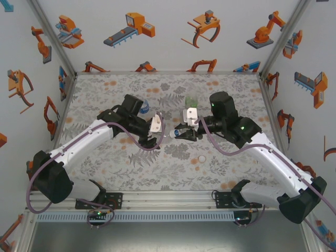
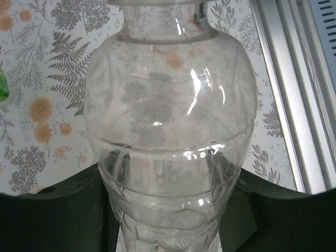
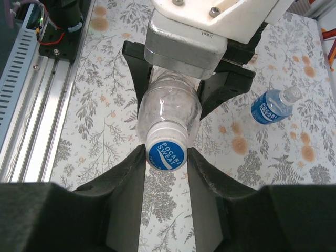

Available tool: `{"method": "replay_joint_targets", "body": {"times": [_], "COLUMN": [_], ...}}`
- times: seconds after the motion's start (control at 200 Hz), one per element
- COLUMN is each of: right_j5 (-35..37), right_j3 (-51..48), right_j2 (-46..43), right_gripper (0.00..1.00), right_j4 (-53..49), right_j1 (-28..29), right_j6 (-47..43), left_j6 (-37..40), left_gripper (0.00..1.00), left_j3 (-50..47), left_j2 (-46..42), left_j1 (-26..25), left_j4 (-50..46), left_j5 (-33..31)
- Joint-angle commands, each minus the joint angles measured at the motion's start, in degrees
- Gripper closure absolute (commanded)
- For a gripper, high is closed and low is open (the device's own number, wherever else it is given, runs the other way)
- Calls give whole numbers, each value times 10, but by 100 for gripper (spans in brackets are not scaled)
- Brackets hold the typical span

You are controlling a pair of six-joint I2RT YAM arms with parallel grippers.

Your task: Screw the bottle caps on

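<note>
I have both arms reaching in over the flower-patterned table (image 1: 236, 94), elbows bent, and their tips meet in the middle. The left claw (image 2: 168, 191) is clamped tight on the body of the plain clear plastic bottle (image 2: 168, 105) and holds it on its side, up off the table, with its neck pointing at the other arm. The right claw (image 3: 167, 154) is squeezed onto the round white plastic cap with a blue top (image 3: 167, 151), one finger on each side. That cap sits on the neck of the clear bottle. I count three bottles. The small clear plastic bottle with a blue label (image 3: 269, 107) is on the table past the clear bottle on the left arm's side, and the green-tinted plastic bottle (image 1: 191, 100) stands just behind the clear bottle, toward the back wall. I count two caps: the one in my right claw, and a loose round white plastic cap (image 1: 201, 159) on the table in front of the clear bottle, closer to the arm bases. The blue cap top and the blue label both say POCARI SWEAT.
</note>
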Motion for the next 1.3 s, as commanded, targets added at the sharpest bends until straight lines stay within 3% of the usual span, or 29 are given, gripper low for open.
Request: {"method": "replay_joint_targets", "body": {"times": [0.0, 0.105, 0.195, 0.33, 0.486, 0.691, 0.861, 0.941, 1.021, 1.297], "right_j5": [-2, 25, 58, 153, 246, 287, 280, 282, 285, 254], "right_j3": [6, -1, -22, -56, -48, -37, -17, -8, 0, 20], "right_j2": [4, 4, -3, -12, -10, -4, 10, 18, 31, 72], "right_gripper": [73, 88, 100, 100, 100, 100, 100, 68, 55, 52], "right_j4": [15, 42, 98, 165, 134, 99, 86, 77, 69, 68], "right_j1": [-1, -1, -1, -1, 0, 0, 0, -1, -3, -3], "right_j6": [18, 103, 234, 461, 659, 861, 906, 893, 888, 894], "left_j6": [13, 12, 11, 7, 3, -12, -38, -49, -61, -97], "left_gripper": [100, 100, 100, 100, 100, 100, 100, 100, 100, 100], "left_j3": [14, 14, 15, 19, 20, 24, 29, 33, 38, 62], "left_j2": [-6, -5, -3, 1, 4, 8, 12, 15, 20, 45], "left_j1": [-1, -1, -1, -1, -1, -1, 0, -1, 1, 3], "left_j4": [-11, -11, -11, -11, -9, -3, 5, 4, 4, -11], "left_j5": [25, 24, 22, 21, 8, -8, -22, -35, -45, -67]}}
